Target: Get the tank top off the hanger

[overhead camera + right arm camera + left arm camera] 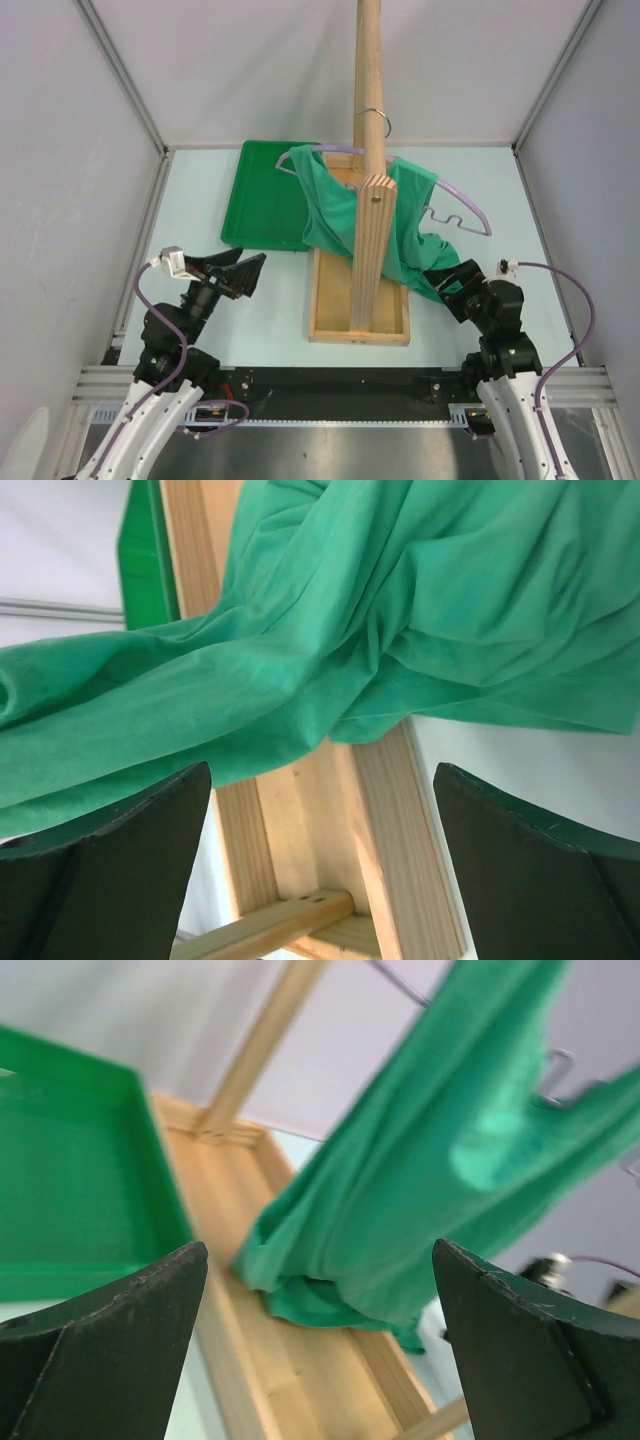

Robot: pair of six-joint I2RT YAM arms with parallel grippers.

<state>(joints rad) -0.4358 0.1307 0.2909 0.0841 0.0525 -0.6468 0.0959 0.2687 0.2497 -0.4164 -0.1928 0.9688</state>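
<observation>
Pale table [200,300], tank top [335,205] draped on hanger [468,206], left pincer [245,275] wide, right pincer [441,283] wide near hem

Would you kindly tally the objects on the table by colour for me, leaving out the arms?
Green: 2 (tank top, tray)
Lavender: 1 (hanger)
Bare wood: 1 (pole stand)
Total: 4

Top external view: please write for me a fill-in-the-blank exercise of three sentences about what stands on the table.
1. The hanger carrying the tank top hooks on a pole made of ____.
2. The green tray lies to the ____ of the stand's base.
3. The left gripper and the right gripper both have jaws that are ____.
Missing words: wood; left; open.
</observation>
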